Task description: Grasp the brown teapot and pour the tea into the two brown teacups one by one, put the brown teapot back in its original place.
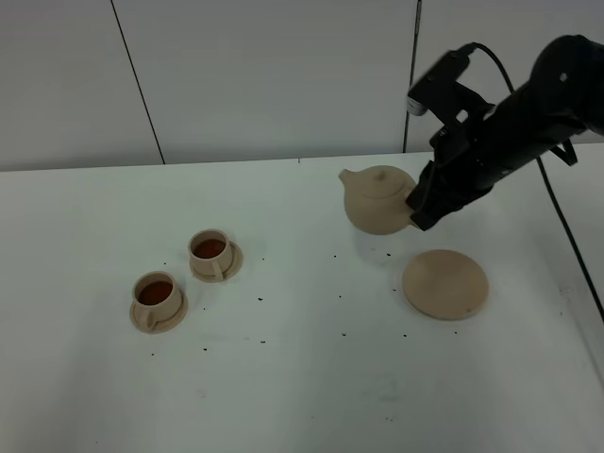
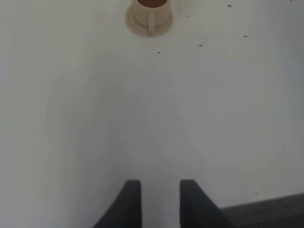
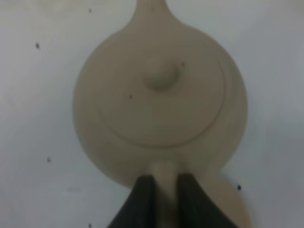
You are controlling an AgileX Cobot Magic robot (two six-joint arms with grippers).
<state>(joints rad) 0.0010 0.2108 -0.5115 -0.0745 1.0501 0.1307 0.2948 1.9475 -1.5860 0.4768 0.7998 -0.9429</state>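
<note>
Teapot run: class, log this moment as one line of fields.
right gripper: shut on teapot handle | teapot: off plate | teacups: hold tea | left gripper: open, idle

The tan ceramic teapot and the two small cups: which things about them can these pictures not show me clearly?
- Tan ceramic teapot: its handle is hidden in the high view by the right gripper; the right wrist view is blurred.
- How much tea remains inside: hidden by the lid in every view.
- Nearer small tan cup and farther cup: too small in the high view to judge fill level.
- Cup in the left wrist view: cut off by the picture's edge.
</note>
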